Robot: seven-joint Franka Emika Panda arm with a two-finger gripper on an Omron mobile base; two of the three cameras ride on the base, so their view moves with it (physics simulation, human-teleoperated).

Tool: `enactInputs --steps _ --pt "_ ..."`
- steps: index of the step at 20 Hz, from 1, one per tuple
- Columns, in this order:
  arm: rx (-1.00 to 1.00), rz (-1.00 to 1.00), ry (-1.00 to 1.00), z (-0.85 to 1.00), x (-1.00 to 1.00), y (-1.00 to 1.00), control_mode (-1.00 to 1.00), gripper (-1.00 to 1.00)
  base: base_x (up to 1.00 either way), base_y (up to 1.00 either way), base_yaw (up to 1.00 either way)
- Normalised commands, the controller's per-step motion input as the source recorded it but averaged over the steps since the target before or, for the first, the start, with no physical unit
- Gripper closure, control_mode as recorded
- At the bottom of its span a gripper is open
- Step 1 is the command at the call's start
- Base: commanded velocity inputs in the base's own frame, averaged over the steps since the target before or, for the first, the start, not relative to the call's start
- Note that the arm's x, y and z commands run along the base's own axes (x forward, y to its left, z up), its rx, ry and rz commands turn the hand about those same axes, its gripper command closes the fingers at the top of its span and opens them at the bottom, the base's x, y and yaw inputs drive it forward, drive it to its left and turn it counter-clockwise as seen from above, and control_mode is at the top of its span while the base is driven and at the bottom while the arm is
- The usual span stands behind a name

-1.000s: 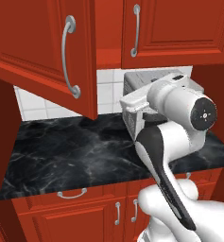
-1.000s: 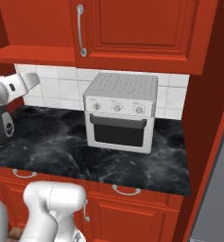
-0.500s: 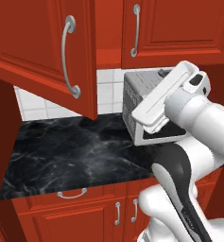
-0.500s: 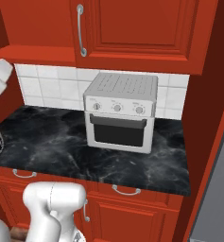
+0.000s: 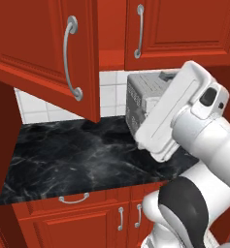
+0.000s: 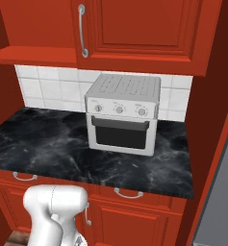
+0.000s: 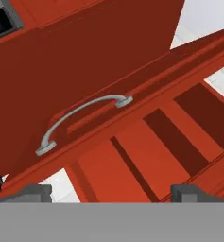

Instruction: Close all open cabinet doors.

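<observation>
Up at ten o'clock in the left base view, one of the cabinet doors, the open door (image 5: 43, 53), swings out over the black marble counter (image 5: 73, 160), its long silver handle (image 5: 70, 58) curving down the panel. Just to its right, at one o'clock, the closed door (image 5: 179, 29) sits flush, its own bar handle (image 5: 139, 30) upright. From the right base view that shut door (image 6: 134, 29) fills the top, with the silver toaster oven (image 6: 122, 113) standing on the counter below it, backed against the white tiles (image 6: 43, 86). The white arm (image 5: 194, 126) rises at four o'clock in the left base view, its bulk covering part of the oven. Through the hand view, the gripper (image 7: 111, 193) stands spread wide, pinching nothing, its two dark fingertips (image 7: 32, 193) apart at the bottom; ahead of them, just left of centre, a curved silver handle (image 7: 82, 123) runs slantwise across a red door (image 7: 99, 71).
</observation>
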Motion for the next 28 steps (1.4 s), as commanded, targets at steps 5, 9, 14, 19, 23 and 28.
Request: enactInputs --steps 5,9,14,19,23,28 --pt "-0.18 -0.04 -0.03 0.13 -0.32 0.5 -1.0 -1.0 0.0 0.0 0.0" --pt "-0.15 -0.09 0.0 0.04 0.0 0.54 -1.0 -1.0 0.0 0.0 0.0" --pt "-0.15 -0.09 0.0 0.03 0.01 0.6 -1.0 -1.0 0.0 0.0 0.0" --pt "-0.14 -0.15 0.01 0.0 0.18 0.54 -1.0 -1.0 0.0 0.0 0.0" --pt "-0.1 -0.26 0.07 -0.01 0.53 0.31 -1.0 -1.0 0.0 0.0 0.0" --pt "-0.07 -0.26 0.08 -0.07 0.67 0.17 -1.0 -1.0 0.0 0.0 0.0"
